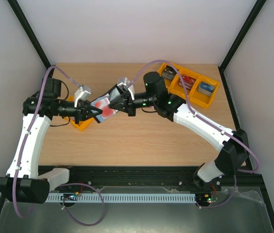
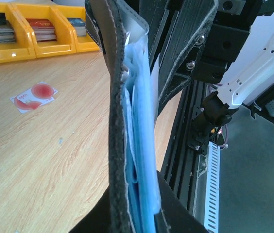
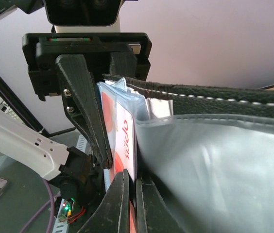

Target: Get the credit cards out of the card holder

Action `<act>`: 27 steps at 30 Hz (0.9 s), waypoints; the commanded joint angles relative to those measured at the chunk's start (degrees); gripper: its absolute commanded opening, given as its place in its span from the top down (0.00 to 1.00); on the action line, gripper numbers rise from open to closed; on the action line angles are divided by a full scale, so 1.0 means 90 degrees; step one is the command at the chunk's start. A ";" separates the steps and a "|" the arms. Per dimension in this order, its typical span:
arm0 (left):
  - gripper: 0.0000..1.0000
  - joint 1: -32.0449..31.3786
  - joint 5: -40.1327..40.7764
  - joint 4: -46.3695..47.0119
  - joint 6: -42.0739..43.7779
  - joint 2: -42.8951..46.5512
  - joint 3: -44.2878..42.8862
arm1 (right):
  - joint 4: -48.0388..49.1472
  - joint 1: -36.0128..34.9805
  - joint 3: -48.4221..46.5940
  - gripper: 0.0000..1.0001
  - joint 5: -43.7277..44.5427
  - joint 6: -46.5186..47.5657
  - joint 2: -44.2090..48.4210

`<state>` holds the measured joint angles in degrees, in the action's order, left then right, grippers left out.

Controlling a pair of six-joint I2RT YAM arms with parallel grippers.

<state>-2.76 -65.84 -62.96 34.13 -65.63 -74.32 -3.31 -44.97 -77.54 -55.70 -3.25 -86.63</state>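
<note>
One or two pale whitish-pink credit cards with red blotches (image 2: 34,95) are lying freed on the wooden table (image 2: 54,165); the left gripper (image 2: 137,208) is clamping the black folding card holder (image 2: 119,145) aloft, while the right gripper (image 3: 131,187) is pinching another card (image 3: 125,138), not yet out.

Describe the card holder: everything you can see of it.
The card holder is a black stitched folding case, opened, with pale blue clear pockets inside. It hangs above the table between both arms: the left gripper is clamped on one end, and the right gripper pinches a white-and-red credit card sticking out of a pocket.
</note>
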 commanded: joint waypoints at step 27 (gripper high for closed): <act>0.98 -0.0074 -0.0639 0.0316 -0.0247 0.0102 -0.0111 | -0.0092 0.0436 -0.0010 0.98 -0.0028 -0.0103 0.0494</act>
<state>-3.31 -68.86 -59.46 31.62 -65.63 -74.32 -3.99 -42.33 -77.30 -57.47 -5.06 -84.33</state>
